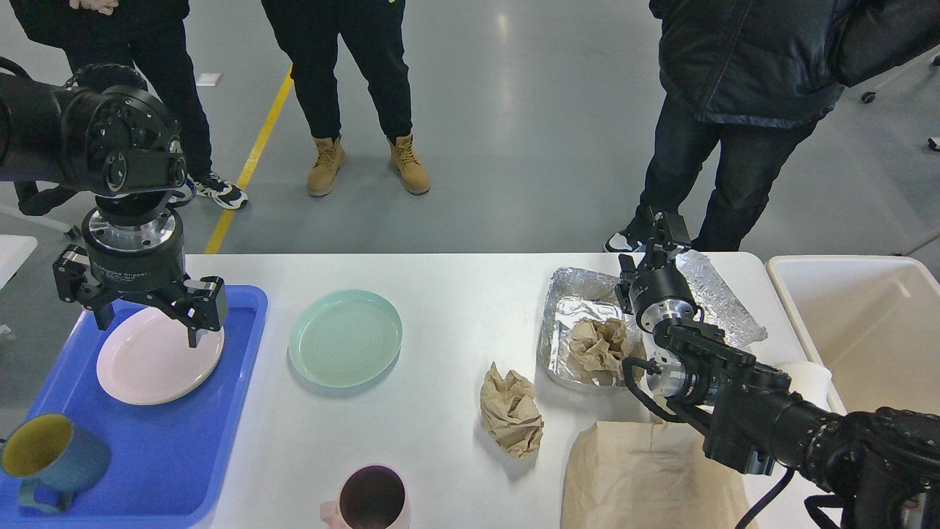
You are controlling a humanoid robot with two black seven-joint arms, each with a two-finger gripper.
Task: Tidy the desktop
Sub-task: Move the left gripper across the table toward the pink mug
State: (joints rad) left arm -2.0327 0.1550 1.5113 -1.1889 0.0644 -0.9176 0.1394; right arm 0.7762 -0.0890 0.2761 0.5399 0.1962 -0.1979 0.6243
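Observation:
The white desktop fills the lower half of the head view. My left gripper hangs open, fingers spread wide and holding nothing, high above the pink plate in the blue tray. A blue mug with a yellow inside stands at the tray's near left corner. My right gripper points away from me at the table's far edge, between the foil tray and a crumpled foil sheet. Its fingers are too small and dark to tell whether they are open.
A green plate lies mid-table and a pink cup stands at the near edge. Crumpled brown paper lies loose, with more of it in the foil tray. A paper bag, a cream bin and three standing people are nearby.

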